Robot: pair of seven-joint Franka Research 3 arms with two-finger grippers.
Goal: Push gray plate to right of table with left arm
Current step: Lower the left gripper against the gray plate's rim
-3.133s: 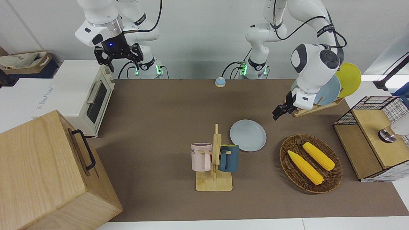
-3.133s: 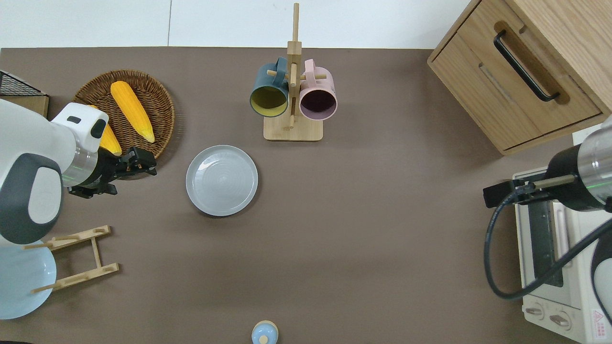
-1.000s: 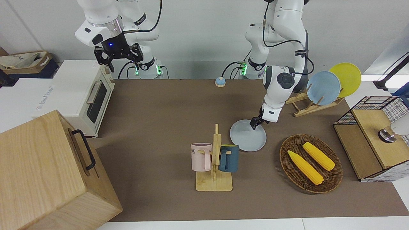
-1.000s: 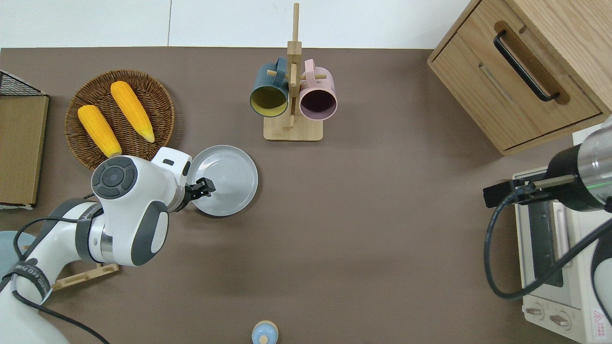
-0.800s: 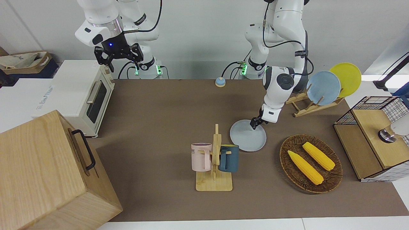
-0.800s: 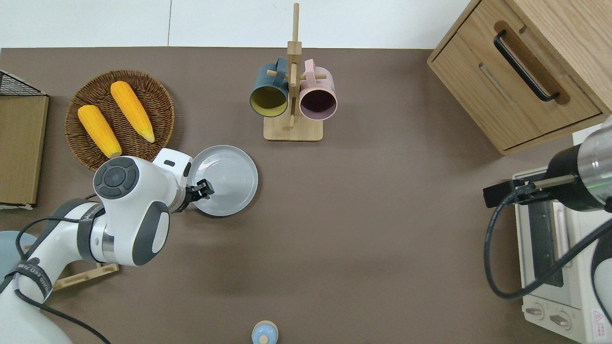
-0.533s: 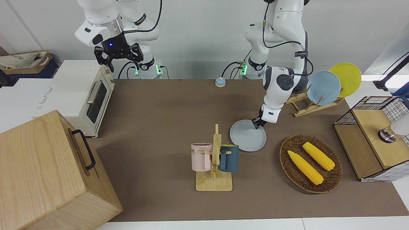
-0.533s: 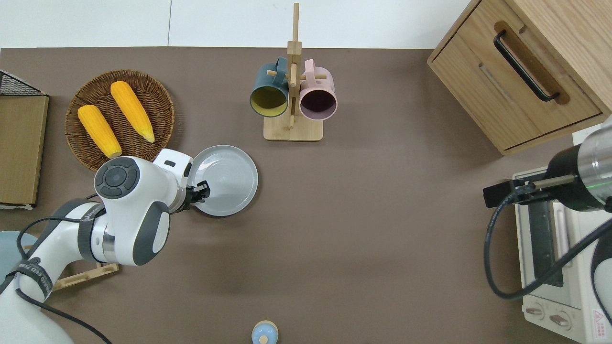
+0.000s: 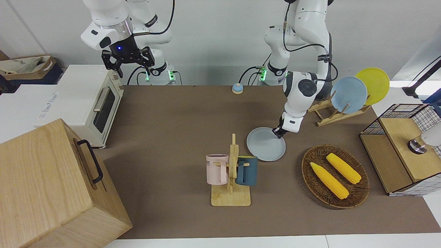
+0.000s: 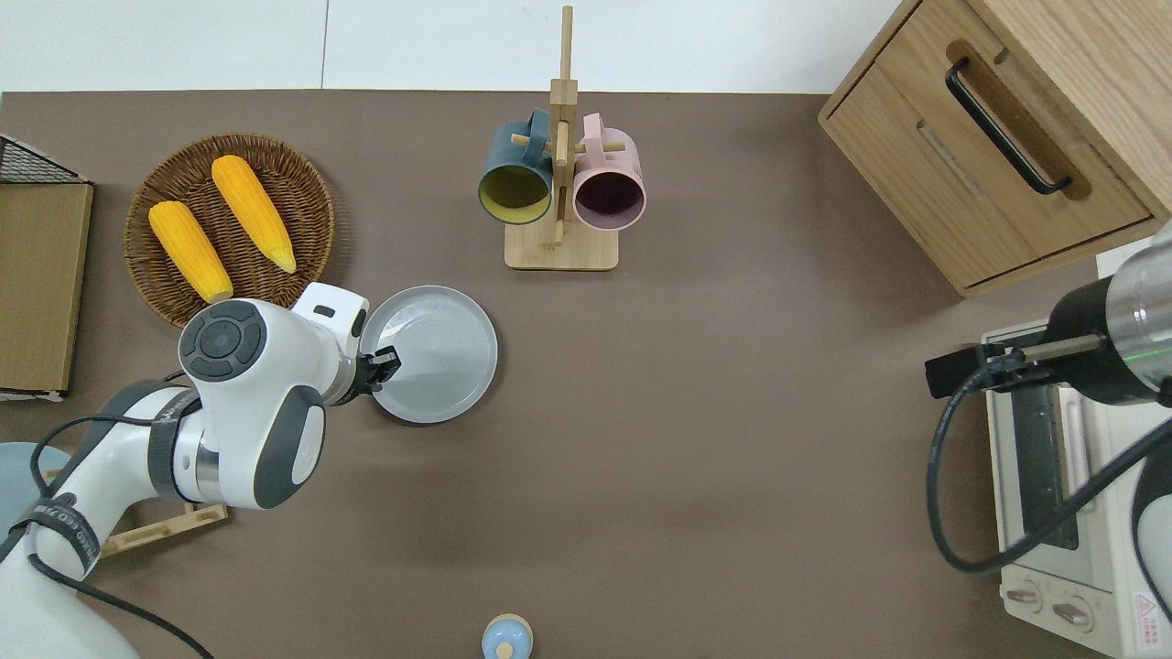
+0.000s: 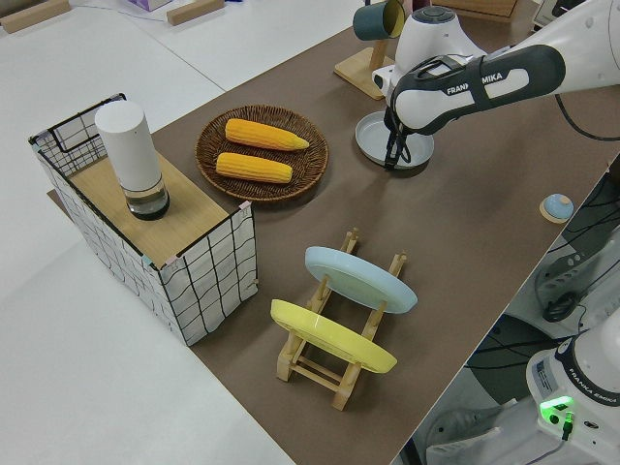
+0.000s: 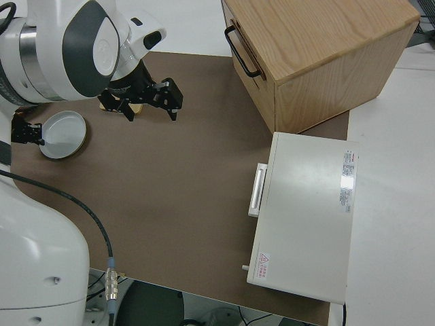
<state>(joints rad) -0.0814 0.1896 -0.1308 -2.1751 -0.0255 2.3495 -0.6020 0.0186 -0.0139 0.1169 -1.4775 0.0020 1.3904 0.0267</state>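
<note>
The left arm's black two-finger end effector [image 10: 383,364], fingers together, is closed on the rim of the round pale gray plate [image 10: 439,357] beside the wicker basket [image 10: 298,197], which has just slid slightly toward the right arm's end of the brown table [image 10: 714,458] as the fingers closed.

Left arm [image 10: 247,403] bent low over the table, gripper [image 10: 382,364] pointing down at table level. Right arm [image 9: 113,20] parked, fingers spread.
</note>
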